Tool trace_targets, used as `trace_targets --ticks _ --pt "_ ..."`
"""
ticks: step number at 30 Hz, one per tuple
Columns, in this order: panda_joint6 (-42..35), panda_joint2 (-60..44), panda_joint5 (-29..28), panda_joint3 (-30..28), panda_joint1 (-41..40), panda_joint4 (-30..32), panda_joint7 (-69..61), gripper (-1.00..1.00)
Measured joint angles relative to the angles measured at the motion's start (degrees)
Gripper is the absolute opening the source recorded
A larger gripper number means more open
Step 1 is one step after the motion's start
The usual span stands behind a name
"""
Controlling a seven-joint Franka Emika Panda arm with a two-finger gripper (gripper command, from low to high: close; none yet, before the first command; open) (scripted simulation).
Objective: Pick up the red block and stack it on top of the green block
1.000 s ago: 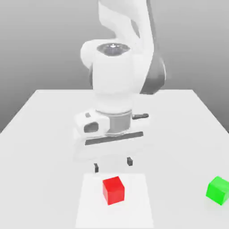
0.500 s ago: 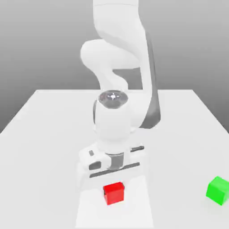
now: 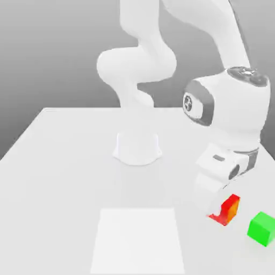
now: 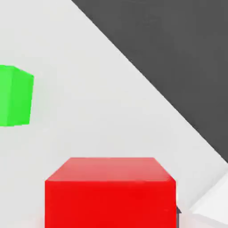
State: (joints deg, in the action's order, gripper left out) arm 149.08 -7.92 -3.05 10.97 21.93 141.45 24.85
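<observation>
Red block (image 3: 231, 210) pinched by end effector (image 3: 223, 210); to be kept raised, centred over green block (image 3: 262, 229), faces aligned, then lowered gently.

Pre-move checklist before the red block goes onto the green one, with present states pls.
1. Red block held in the fingers: ok, it sits at the hand and has left the white patch.
2. Green block resting on the table: ok.
3. Top of the green block free for stacking: ok, nothing on it.
4. Red block over the green block: not ok, it is beside it, towards the exterior view's left.
5. Red block's underside higher than the green block's top: cannot tell.
6. Faces of the two blocks lined up: cannot tell.
</observation>
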Motion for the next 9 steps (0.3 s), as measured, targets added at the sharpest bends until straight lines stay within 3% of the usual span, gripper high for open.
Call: trace_targets --ticks 5,6,9 --pt "4.43 -7.7 -4.05 0.79 4.19 -3.04 2.67 -1.0" --pt "6.04 -9.49 -4.93 0.26 4.66 -3.17 3.31 1.0" --pt "6.04 -9.49 -4.93 0.26 4.66 -3.17 3.31 1.0"
